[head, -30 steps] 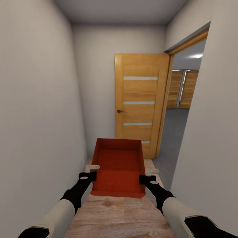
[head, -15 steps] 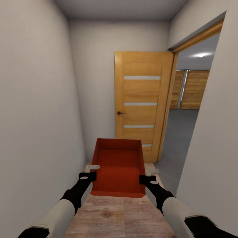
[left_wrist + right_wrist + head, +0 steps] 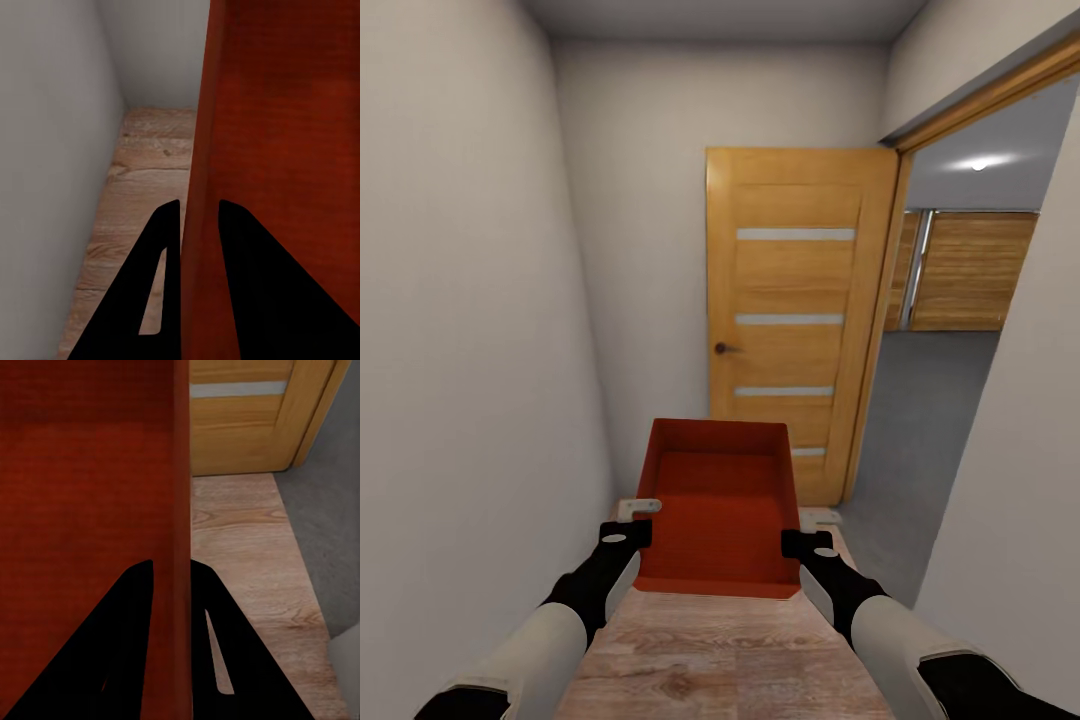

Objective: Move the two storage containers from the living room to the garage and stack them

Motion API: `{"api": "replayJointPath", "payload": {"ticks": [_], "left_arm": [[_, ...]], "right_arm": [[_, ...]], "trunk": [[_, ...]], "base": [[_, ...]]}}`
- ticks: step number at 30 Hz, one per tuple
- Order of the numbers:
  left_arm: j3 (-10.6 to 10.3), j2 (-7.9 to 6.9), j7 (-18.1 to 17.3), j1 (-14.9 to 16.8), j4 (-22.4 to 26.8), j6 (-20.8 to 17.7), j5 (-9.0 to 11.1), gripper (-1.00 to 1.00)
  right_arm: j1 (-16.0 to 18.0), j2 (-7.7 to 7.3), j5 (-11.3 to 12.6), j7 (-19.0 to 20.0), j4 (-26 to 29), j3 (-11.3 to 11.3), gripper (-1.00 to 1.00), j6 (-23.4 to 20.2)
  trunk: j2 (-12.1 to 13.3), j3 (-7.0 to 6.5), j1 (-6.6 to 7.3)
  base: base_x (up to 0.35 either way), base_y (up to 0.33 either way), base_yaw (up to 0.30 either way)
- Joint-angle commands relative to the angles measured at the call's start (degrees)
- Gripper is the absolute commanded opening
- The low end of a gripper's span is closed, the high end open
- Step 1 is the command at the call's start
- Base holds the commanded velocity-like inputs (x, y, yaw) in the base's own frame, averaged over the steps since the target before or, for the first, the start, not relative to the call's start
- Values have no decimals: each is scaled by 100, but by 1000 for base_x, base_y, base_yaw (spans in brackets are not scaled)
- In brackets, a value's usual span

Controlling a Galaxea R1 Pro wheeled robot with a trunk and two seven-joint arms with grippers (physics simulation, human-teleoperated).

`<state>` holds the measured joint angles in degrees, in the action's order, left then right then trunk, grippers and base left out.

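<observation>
We carry one storage container point(image 3: 720, 515) between both hands: left hand point(image 3: 632, 520) clamps its left wall, right hand point(image 3: 815, 530) its right wall. Its long axis points toward the open wooden door point(image 3: 795, 310); the garage doorway lies right of that door.

Narrow corridor of plain pale walls point(image 3: 470, 300) and light wood plank flooring point(image 3: 720, 650), with an open wooden door point(image 3: 795, 310) with frosted slats at twelve o'clock and, at two o'clock, a doorway onto grey floor point(image 3: 930, 420), wooden slatted panels point(image 3: 970, 270) and a ceiling light point(image 3: 980, 163).
</observation>
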<state>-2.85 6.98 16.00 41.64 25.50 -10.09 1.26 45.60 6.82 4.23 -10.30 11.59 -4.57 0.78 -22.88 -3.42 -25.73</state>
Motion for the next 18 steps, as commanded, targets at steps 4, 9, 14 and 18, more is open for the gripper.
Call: {"api": "replayJointPath", "payload": {"ticks": [4, 9, 14, 18], "left_arm": [[21, -122, 105, 2, 16, -54, -91, -100], [21, -121, 105, 2, 16, -54, -91, -100], [21, -121, 105, 2, 16, -54, -92, -100], [21, -121, 105, 2, 16, -54, -91, -100]], "right_arm": [[1, -154, 7, -34, 1, 26, -100, 11], [1, -154, 7, -34, 1, 26, -100, 10], [1, -148, 7, -34, 1, 21, -100, 18], [1, -150, 7, -29, 20, 25, -100, 19]], "trunk": [[-4, 2, -5], [-4, 2, -5], [-4, 2, -5], [-4, 2, -5]], "base": [[323, 0, 0], [324, 0, 0], [324, 0, 0], [323, 0, 0]]}}
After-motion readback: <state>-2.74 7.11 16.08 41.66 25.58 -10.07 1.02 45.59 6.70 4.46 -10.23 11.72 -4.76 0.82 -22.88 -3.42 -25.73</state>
